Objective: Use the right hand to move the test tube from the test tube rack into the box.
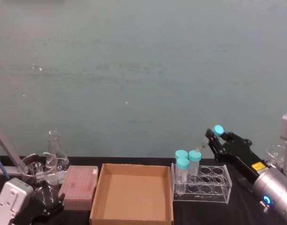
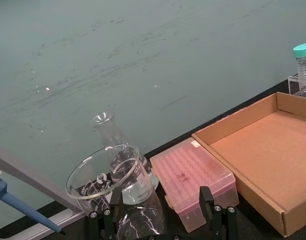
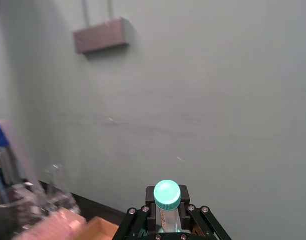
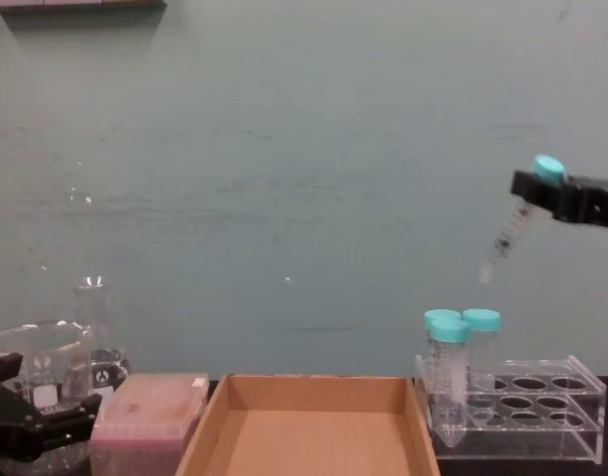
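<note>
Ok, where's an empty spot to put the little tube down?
The cardboard box has a bare floor, between the pink pipette-tip box and the test tube rack. Farther left it's crowded: beaker, flask, left gripper. The right gripper holds the test tube above the rack.

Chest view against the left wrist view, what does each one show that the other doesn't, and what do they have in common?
Chest view: the right end effector high at the right, shut on the tilted test tube, in the air above the test tube rack. Left wrist view: a blue-handled tool beside the beaker. Shared: the box, the pink tip box, the flask and the beaker.
</note>
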Robot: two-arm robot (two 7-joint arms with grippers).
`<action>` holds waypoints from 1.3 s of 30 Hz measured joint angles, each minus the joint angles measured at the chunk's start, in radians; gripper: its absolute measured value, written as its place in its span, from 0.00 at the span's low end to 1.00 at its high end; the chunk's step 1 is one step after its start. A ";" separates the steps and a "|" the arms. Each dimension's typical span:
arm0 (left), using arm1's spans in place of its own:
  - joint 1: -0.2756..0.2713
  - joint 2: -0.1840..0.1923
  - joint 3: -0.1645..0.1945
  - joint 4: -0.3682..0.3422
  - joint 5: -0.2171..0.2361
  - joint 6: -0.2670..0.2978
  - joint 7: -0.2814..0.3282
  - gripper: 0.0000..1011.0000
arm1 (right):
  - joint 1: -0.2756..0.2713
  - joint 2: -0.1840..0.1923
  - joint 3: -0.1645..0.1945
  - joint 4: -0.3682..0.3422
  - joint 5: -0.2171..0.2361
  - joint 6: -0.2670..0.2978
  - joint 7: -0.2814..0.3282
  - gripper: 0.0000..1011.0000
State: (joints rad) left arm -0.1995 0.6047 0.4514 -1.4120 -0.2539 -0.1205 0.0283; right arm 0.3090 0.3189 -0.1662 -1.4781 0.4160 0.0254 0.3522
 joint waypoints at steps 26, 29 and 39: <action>0.000 0.000 0.000 0.000 0.000 0.000 0.000 0.99 | 0.261 -0.104 -0.268 0.230 0.007 0.103 0.082 0.25; 0.000 0.000 0.000 0.000 0.000 0.000 0.000 0.99 | 0.290 -0.135 -0.286 0.288 -0.008 0.128 0.050 0.25; 0.000 0.000 0.000 0.000 0.000 0.000 0.000 0.99 | 0.339 -0.197 -0.313 0.423 -0.038 0.167 0.017 0.25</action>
State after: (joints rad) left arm -0.1996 0.6047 0.4514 -1.4120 -0.2540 -0.1205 0.0283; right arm 0.6485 0.1216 -0.4790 -1.0547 0.3782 0.1921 0.3696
